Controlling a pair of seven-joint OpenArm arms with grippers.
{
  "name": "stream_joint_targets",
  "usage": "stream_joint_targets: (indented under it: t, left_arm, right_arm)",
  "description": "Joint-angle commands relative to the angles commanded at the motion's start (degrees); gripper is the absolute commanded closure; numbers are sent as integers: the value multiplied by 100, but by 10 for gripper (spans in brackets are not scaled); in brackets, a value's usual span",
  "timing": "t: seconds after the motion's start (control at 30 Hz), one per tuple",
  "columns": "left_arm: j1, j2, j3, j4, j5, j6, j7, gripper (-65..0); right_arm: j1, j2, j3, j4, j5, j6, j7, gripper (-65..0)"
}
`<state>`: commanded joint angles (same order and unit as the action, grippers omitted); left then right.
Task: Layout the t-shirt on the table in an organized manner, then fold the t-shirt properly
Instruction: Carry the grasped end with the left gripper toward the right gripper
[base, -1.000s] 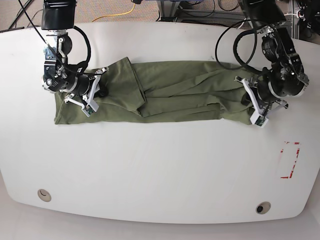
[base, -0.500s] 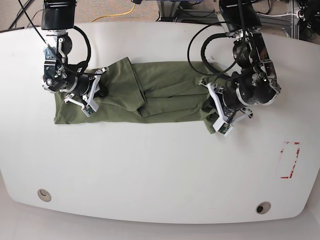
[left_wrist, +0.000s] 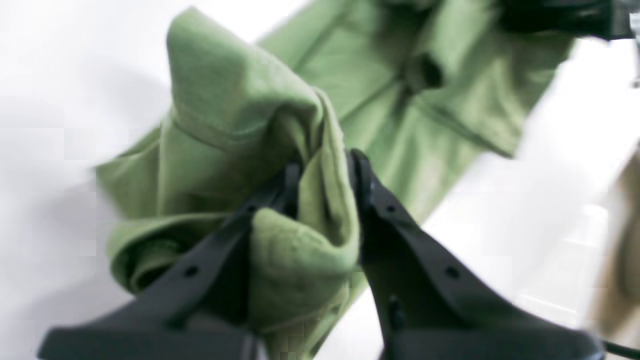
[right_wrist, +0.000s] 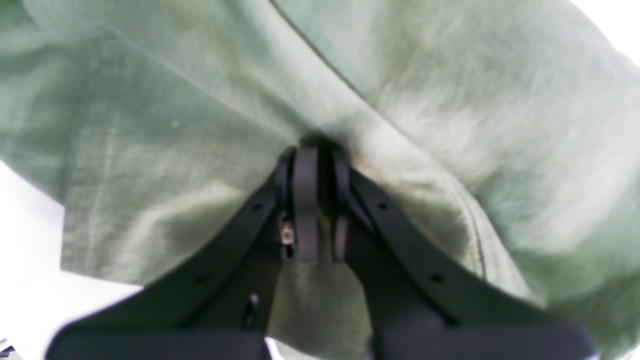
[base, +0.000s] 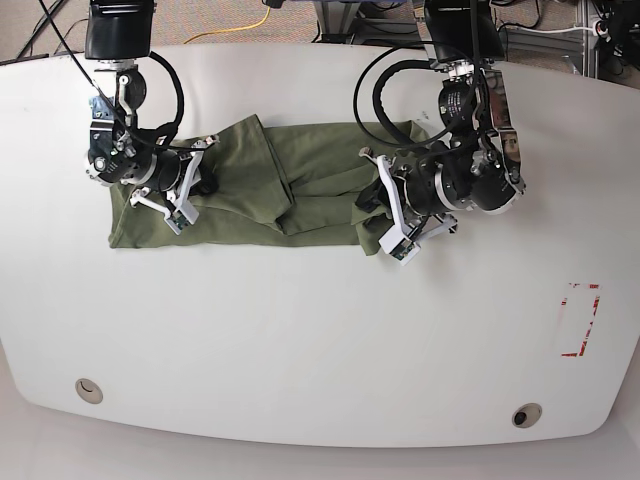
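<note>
The white table (base: 300, 340) has rounded edges and carries two round cable grommets (base: 89, 389) near its front edge and one red tape rectangle outline (base: 579, 320) toward the base view's right. Beyond its far edge lie grey floor, a yellow cable (base: 240, 27) and dark frame legs. One olive-green t-shirt (base: 280, 195) lies in a creased horizontal band across the far half of the tabletop. Two arms work on it. The left gripper (left_wrist: 324, 165) has its jaws clamped on a bunched fold of fabric at the shirt's end nearer the tape. The right gripper (right_wrist: 312, 165) has its jaws pressed together on the cloth at the opposite end.
</note>
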<state>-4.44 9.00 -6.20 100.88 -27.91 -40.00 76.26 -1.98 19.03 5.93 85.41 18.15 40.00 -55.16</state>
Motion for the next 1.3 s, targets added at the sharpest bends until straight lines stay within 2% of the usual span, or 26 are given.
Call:
stream_joint_targets:
  t: [0.27,0.53,0.73,1.17,1.27,1.3]
  left_arm:
    - [-70,0,9,-633,-290,0,-527,-10]
    - [-378,0,44,-1565,-888,0,-826,-10]
    - [-475,0,475,-1969,-1152,0,-1345,-10]
    - [-571,0,686,-2092,-1152,0,-1398,-14]
    - [-580,0,686,-2092,-1134,0,-1398,-76]
    - [-580,0,695,-2092,-1134,0,-1398,-149]
  right_arm:
    - [0,-18,-18,0,9,0,0,-41]
    - [0,-18,-18,0,9,0,0,-41]
    - [0,-18,-9,0,9,0,0,-41]
    - [0,-18,0,0,9,0,0,-41]
    - [0,-18,0,-9,9,0,0,-41]
    - [0,-18,0,-9,9,0,0,-41]
